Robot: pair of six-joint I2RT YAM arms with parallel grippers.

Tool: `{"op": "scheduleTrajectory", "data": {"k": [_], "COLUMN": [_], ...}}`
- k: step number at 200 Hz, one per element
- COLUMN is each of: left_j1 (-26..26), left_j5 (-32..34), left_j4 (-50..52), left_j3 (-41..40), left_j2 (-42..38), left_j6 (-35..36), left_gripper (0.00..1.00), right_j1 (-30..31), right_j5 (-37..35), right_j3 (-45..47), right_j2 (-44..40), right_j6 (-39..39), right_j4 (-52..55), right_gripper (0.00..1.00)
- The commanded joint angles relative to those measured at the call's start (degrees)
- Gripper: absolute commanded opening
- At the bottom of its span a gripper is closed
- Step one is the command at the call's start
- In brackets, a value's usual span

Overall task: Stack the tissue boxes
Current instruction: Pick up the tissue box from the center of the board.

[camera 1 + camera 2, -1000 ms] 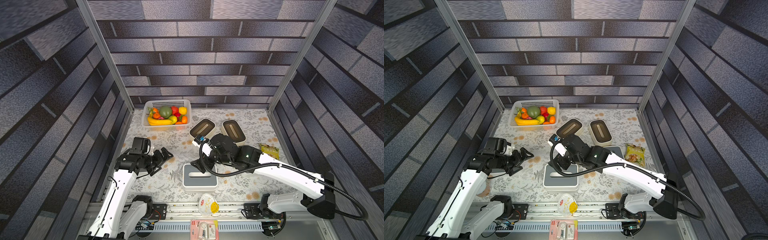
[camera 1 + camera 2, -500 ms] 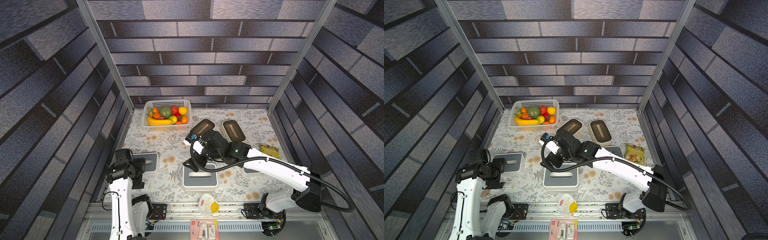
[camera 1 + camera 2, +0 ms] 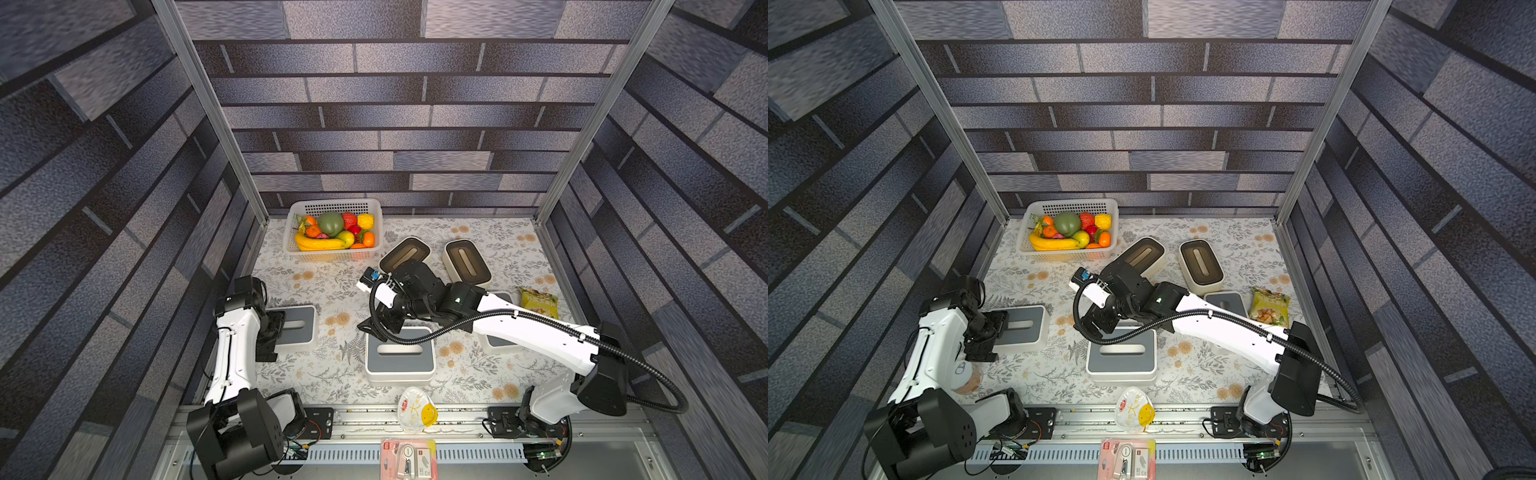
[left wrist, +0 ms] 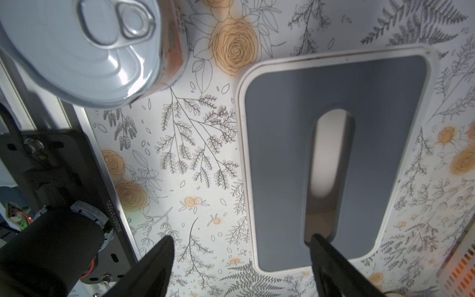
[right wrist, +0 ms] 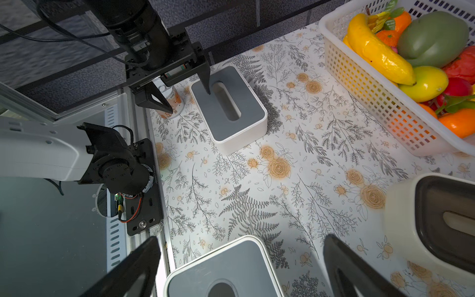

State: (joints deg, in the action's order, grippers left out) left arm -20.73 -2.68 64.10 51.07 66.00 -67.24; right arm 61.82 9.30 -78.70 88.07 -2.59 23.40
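My left gripper (image 5: pixel 189 102) stands part open astride the left box (image 3: pixel 297 328). One finger (image 4: pixel 331 267) is at the end of the slot and the other is outside the long wall, near the can (image 4: pixel 90 46). Nothing is clamped yet. I judge the box too wide to span, so pinching one wall through the slot is the way to lift it. My right gripper (image 5: pixel 244 270) hangs wide open and empty over the middle box (image 3: pixel 401 357), which I take for the base of the stack. The cream boxes (image 3: pixel 467 262) lie farther back, beside the basket (image 3: pixel 332 204), and are not stacked.

A second ago the left arm reached out across the table with its jaws full wide and hid the left box. Now it is drawn back over that box's end and the jaws have narrowed. The right gripper has edged slightly toward the left side, its jaws unchanged.
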Motion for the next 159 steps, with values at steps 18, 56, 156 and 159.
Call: {"op": "scheduleTrajectory", "data": {"k": [18, 56, 156, 159], "left_j1": [0.9, 3.7, 8.8, 8.9], "left_j5": [1.7, 2.7, 5.3, 5.4], "left_j4": [-2.5, -2.1, -4.5, -4.5], "left_j3": [0.1, 1.1, -1.0, -1.0], "left_j2": [2.8, 6.7, 10.5, 10.6], "left_j6": [-0.2, -2.0, -10.0, -10.2], "left_gripper": [0.79, 0.81, 0.8, 0.8], "right_j1": [-0.2, -0.3, -0.2, -0.2], "right_j5": [2.3, 2.9, -0.3, -0.3], "right_j3": [0.5, 2.0, 4.6, 4.6], "right_j2": [-0.1, -0.9, -4.1, -4.2], "right_j6": [-1.9, -1.3, -3.2, -3.2], "right_j4": [-3.3, -3.9, -1.5, -1.5], "right_gripper": [1.0, 1.0, 1.0, 1.0]}}
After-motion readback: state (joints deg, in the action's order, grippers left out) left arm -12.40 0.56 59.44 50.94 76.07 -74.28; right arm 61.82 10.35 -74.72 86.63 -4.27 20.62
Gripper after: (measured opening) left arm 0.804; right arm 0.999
